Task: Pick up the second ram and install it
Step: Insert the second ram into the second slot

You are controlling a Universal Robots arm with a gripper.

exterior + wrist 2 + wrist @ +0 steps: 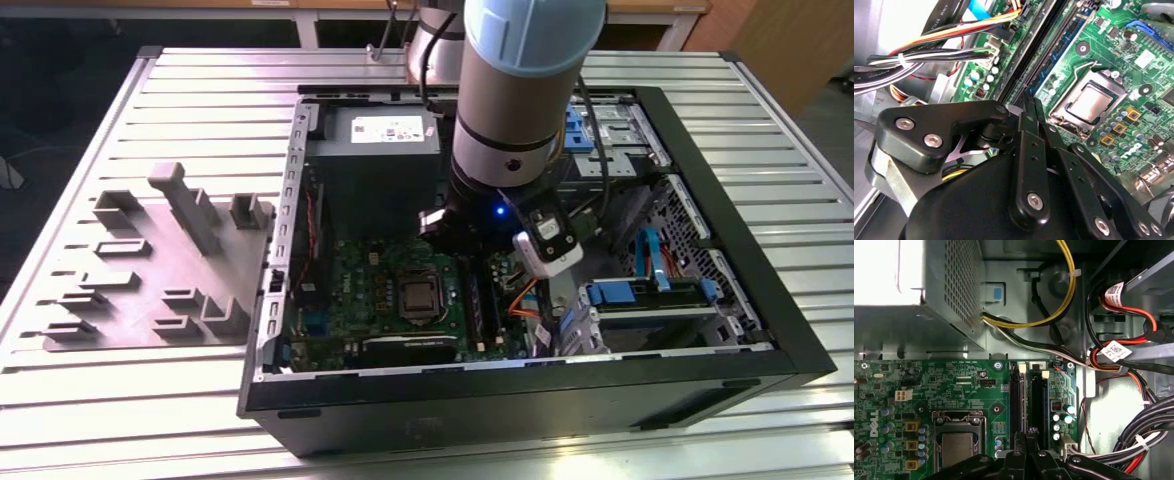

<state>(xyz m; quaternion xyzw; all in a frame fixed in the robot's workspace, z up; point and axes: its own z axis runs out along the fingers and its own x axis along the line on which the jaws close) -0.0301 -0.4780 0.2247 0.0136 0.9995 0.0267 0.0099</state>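
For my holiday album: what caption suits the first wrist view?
The claw hovers at the green motherboard's long black memory slots, beside the processor socket, cables trailing alongside.

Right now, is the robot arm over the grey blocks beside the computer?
No. In the exterior view the arm reaches into the open computer case, away from the grey holder blocks at that view's left.

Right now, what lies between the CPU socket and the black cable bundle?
Two long black memory slots, side by side, then capacitors, in the first wrist view.
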